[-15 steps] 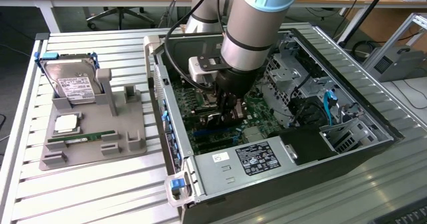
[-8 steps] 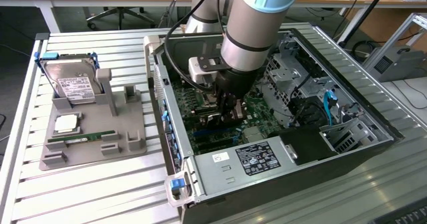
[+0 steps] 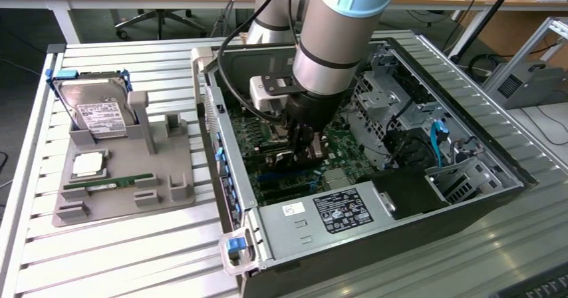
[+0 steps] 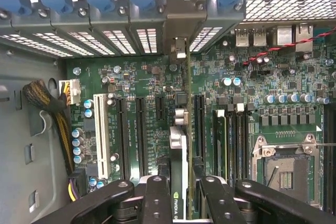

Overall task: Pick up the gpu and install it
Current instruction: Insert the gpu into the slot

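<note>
While the arm hung down inside the open computer case (image 3: 497, 178), the gripper (image 3: 302, 150) pinched the gpu (image 4: 178, 156), with its black fingers (image 4: 157, 198) partly closed against either face of the card. In the wrist view the gpu stood edge-on over the green motherboard (image 4: 131, 82), between two long black expansion slots (image 4: 198, 124). Its metal bracket (image 4: 178, 24) was up against the row of rear slot covers. Whether the card was seated in a slot could not be told. The processor socket (image 4: 283, 166) lay to one side of it. On the tabletop (image 3: 133, 258), at the exterior view's left of the case, a grey fixture (image 3: 169, 158) carried the hard drive (image 3: 93, 108) and the memory stick (image 3: 106, 181).
</note>
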Controlling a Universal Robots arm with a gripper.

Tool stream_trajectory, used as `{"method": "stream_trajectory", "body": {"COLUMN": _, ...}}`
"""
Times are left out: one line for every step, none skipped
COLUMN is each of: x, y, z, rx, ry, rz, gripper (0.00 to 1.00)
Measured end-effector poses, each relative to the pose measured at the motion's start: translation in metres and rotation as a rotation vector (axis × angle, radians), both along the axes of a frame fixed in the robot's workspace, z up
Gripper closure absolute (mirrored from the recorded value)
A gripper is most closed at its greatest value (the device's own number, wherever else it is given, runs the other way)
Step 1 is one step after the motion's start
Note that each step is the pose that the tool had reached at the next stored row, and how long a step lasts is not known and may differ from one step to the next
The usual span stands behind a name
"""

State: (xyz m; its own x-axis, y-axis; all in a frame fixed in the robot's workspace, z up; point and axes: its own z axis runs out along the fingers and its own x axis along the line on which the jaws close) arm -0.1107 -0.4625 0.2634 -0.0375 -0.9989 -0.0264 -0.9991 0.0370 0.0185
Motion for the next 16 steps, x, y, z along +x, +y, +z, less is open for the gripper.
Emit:
{"method": "stream_trajectory", "body": {"x": -0.0001, "y": 0.0000, "z": 0.0000, "rx": 0.0000, "ry": 0.0001, "rz": 0.000, "gripper": 0.73}}
{"method": "stream_trajectory", "body": {"x": -0.0001, "y": 0.0000, "z": 0.0000, "rx": 0.0000, "ry": 0.0001, "rz": 0.000, "gripper": 0.73}}
{"method": "stream_trajectory", "body": {"x": -0.0001, "y": 0.0000, "z": 0.0000, "rx": 0.0000, "ry": 0.0003, "rz": 0.000, "gripper": 0.73}}
{"method": "stream_trajectory", "body": {"x": -0.0001, "y": 0.0000, "z": 0.0000, "rx": 0.0000, "ry": 0.0005, "rz": 0.000, "gripper": 0.73}}
{"method": "stream_trajectory", "body": {"x": -0.0002, "y": 0.0000, "z": 0.0000, "rx": -0.0001, "ry": 0.0009, "rz": 0.000, "gripper": 0.73}}
{"method": "stream_trajectory", "body": {"x": -0.0002, "y": 0.0000, "z": 0.0001, "rx": -0.0001, "ry": 0.0015, "rz": 0.000, "gripper": 0.73}}
{"method": "stream_trajectory", "body": {"x": -0.0001, "y": 0.0000, "z": 0.0001, "rx": -0.0001, "ry": 0.0022, "rz": 0.000, "gripper": 0.73}}
{"method": "stream_trajectory", "body": {"x": -0.0001, "y": 0.0000, "z": 0.0001, "rx": -0.0001, "ry": 0.0027, "rz": 0.000, "gripper": 0.73}}
{"method": "stream_trajectory", "body": {"x": -0.0001, "y": 0.0000, "z": 0.0001, "rx": -0.0001, "ry": 0.0033, "rz": 0.000, "gripper": 0.73}}
{"method": "stream_trajectory", "body": {"x": -0.0001, "y": 0.0000, "z": 0.0001, "rx": -0.0001, "ry": 0.0039, "rz": 0.000, "gripper": 0.73}}
{"method": "stream_trajectory", "body": {"x": -0.0001, "y": 0.0000, "z": 0.0001, "rx": -0.0001, "ry": 0.0045, "rz": 0.000, "gripper": 0.73}}
{"method": "stream_trajectory", "body": {"x": -0.0001, "y": 0.0000, "z": 0.0001, "rx": -0.0001, "ry": 0.0049, "rz": 0.000, "gripper": 0.73}}
{"method": "stream_trajectory", "body": {"x": -0.0001, "y": 0.0000, "z": 0.0001, "rx": -0.0001, "ry": 0.0053, "rz": 0.000, "gripper": 0.73}}
{"method": "stream_trajectory", "body": {"x": -0.0001, "y": 0.0000, "z": 0.0001, "rx": 0.0000, "ry": 0.0061, "rz": 0.000, "gripper": 0.73}}
{"method": "stream_trajectory", "body": {"x": -0.0001, "y": 0.0000, "z": 0.0002, "rx": 0.0002, "ry": 0.0067, "rz": 0.000, "gripper": 0.73}}
{"method": "stream_trajectory", "body": {"x": -0.0001, "y": 0.0000, "z": 0.0003, "rx": 0.0002, "ry": 0.0074, "rz": -0.001, "gripper": 0.73}}
